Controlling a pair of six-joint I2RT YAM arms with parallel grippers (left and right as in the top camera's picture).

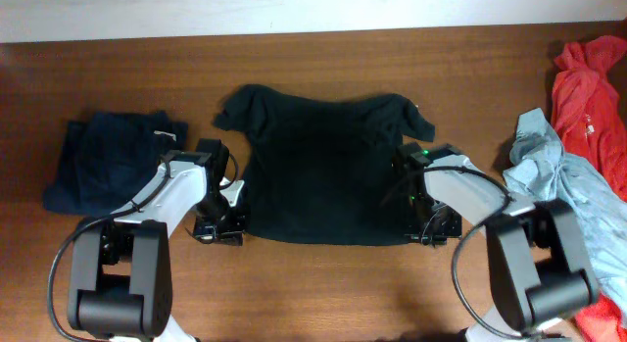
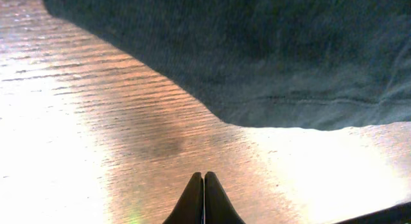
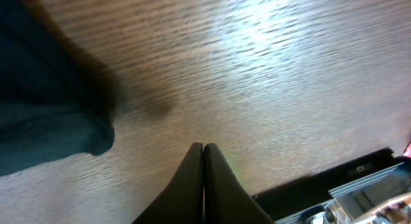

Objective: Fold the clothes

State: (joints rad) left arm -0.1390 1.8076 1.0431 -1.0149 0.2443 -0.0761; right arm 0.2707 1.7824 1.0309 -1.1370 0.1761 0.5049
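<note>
**Both grippers at hem corners, nothing gripped**

Dark T-shirt [image 1: 323,171] lies flat mid-way along the table [image 1: 470,58], with sleeves far and hem near; the hem runs left–right. Left gripper [image 2: 203,179] sits just off the near-left hem corner, fingers together and empty, with cloth ahead and to its right. Right gripper [image 3: 203,148] sits at the near-right corner, likewise closed and empty, with cloth to its left. Judgement: each arm is nearest its own corner, and both must open before grasping.

The left black two-finger pincer [image 2: 203,181] has its fingers pressed together, gripping nothing. The right black two-finger pincer [image 3: 203,150] is likewise closed and empty. The white-and-black left arm [image 1: 162,195] and white-and-black right arm [image 1: 468,190] reach forward, wrists angled down.
</note>
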